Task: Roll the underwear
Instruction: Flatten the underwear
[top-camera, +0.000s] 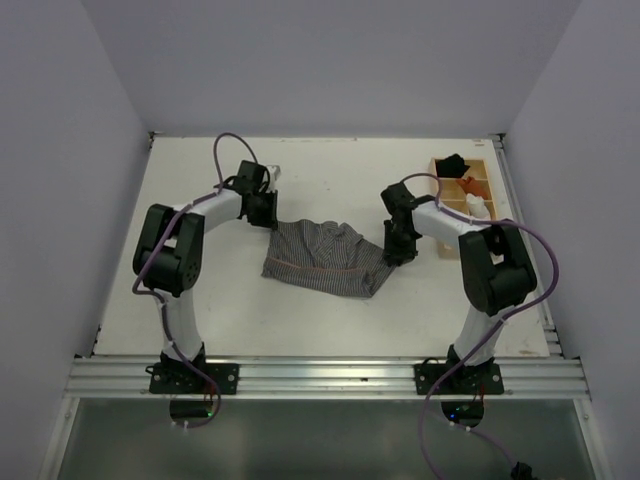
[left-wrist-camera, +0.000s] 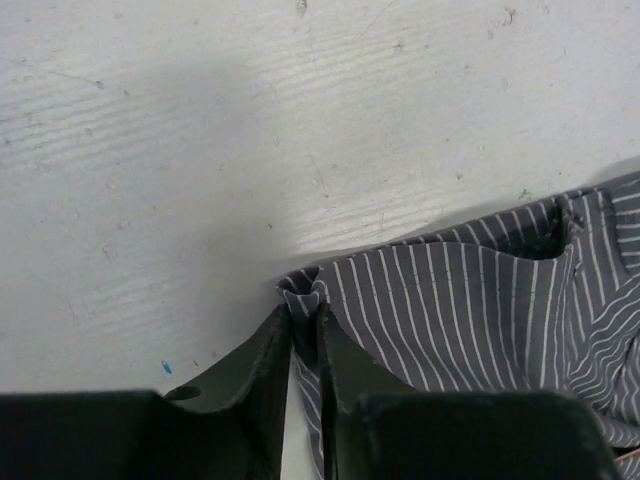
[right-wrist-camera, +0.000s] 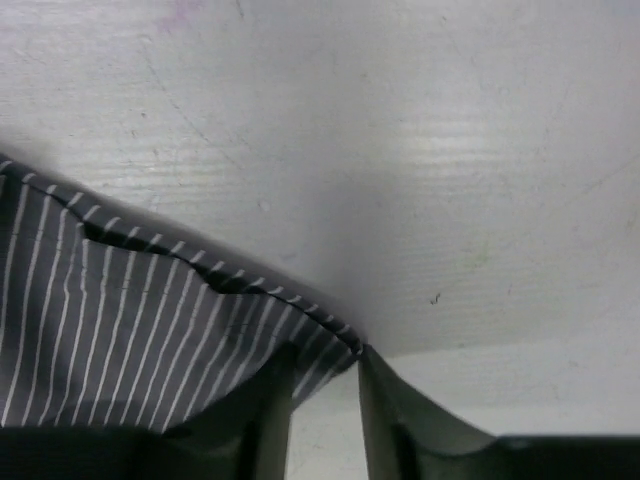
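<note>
The underwear (top-camera: 325, 258), grey with fine white stripes, lies spread on the white table between my two grippers. My left gripper (top-camera: 268, 216) is at its upper left corner. In the left wrist view the left gripper (left-wrist-camera: 304, 322) is shut on a bunched fold of the underwear (left-wrist-camera: 470, 310). My right gripper (top-camera: 398, 252) is at the cloth's right corner. In the right wrist view the jaws of the right gripper (right-wrist-camera: 328, 358) stand a little apart. The dark-hemmed corner of the underwear (right-wrist-camera: 140, 320) lies unbunched across the gap between them.
A wooden divided tray (top-camera: 480, 185) stands at the back right, holding small black, orange and white bundles, close behind my right arm. Grey walls close in the table on three sides. The metal rail (top-camera: 320, 378) with the arm bases runs along the near edge.
</note>
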